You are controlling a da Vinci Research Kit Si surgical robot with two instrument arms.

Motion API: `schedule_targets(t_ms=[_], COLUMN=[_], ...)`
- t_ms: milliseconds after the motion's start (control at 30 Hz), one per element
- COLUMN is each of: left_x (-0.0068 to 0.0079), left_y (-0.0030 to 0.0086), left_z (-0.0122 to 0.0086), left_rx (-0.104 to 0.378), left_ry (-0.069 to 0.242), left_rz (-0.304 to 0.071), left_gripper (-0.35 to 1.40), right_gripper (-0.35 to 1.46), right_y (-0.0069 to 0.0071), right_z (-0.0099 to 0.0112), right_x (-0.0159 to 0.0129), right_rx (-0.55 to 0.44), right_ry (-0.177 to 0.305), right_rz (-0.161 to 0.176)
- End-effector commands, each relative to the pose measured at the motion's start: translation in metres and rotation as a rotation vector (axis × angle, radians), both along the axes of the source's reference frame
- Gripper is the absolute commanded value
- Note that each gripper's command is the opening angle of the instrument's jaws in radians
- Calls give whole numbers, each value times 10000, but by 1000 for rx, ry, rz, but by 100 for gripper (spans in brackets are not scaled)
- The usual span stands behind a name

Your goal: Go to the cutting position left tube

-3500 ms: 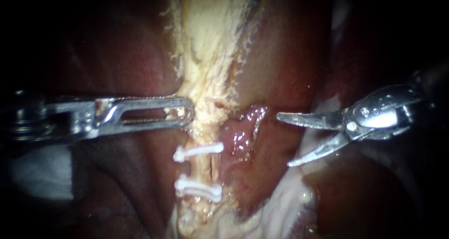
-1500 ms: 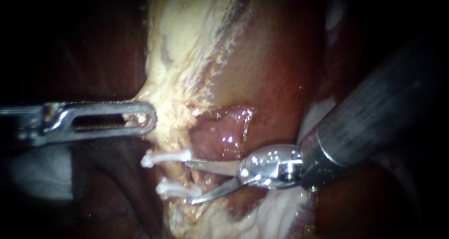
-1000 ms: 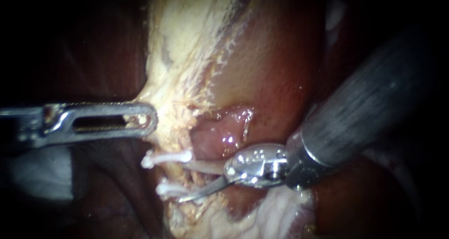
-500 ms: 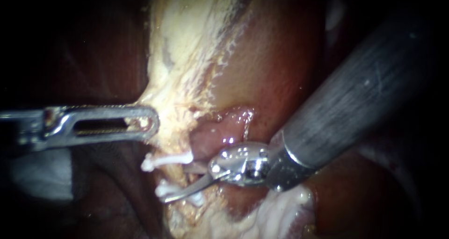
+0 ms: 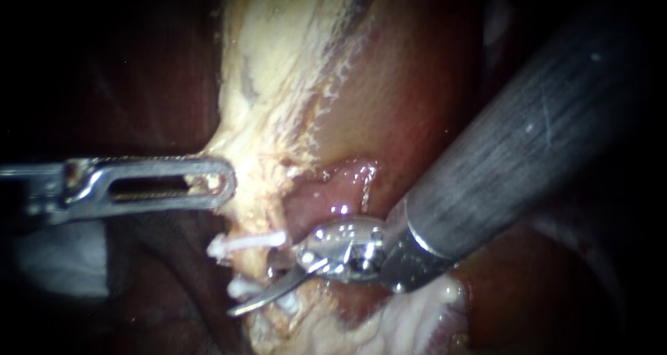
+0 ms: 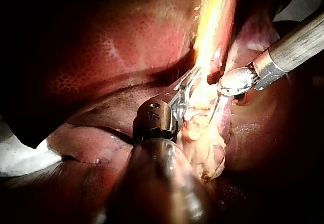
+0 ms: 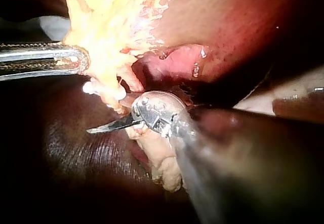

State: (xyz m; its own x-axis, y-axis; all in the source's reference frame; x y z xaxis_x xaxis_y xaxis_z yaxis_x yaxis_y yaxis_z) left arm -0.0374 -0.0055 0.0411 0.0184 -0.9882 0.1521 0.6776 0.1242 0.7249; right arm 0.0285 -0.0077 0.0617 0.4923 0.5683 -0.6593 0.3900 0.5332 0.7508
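- Left instrument [image 5: 212, 183]: jaws closed on the tissue strip [image 5: 264, 119], above the 2 clips.
- Right instrument [image 5: 267, 285]: blades apart astride the tube [image 5: 256, 266], between upper clip [image 5: 246, 242] and lower clip [image 5: 240, 287].

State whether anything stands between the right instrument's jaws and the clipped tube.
Nothing visible does. The right instrument holds its open jaws astride the tube, between the upper clip and the lower clip, one blade close by the lower clip.

Bright light on the pale tissue [image 5: 278, 70], wet glints beside it, deep shadow, perhaps vignetting, toward the edges.
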Motion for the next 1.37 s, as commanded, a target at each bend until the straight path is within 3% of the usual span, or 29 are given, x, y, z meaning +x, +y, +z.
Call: schedule_targets(t_ms=[33, 367, 767, 1367], left_x=[0, -1, -1, -2], left_y=[0, 0, 0, 0], left_z=[1, 1, 1, 1], left_rx=[0, 0, 0, 0], left_ry=[-1, -1, 0, 0], left_rz=[1, 1, 0, 0], left_gripper=[-35, -35, -35, -35], right_gripper=[138, 136, 135, 135], right_y=[0, -1, -2, -2], right_z=[1, 9, 26, 26], right_x=[1, 17, 31, 31], right_rx=[-1, 26, 116, 125], right_ry=[2, 2, -39, -44], right_rz=[0, -8, -7, -8])
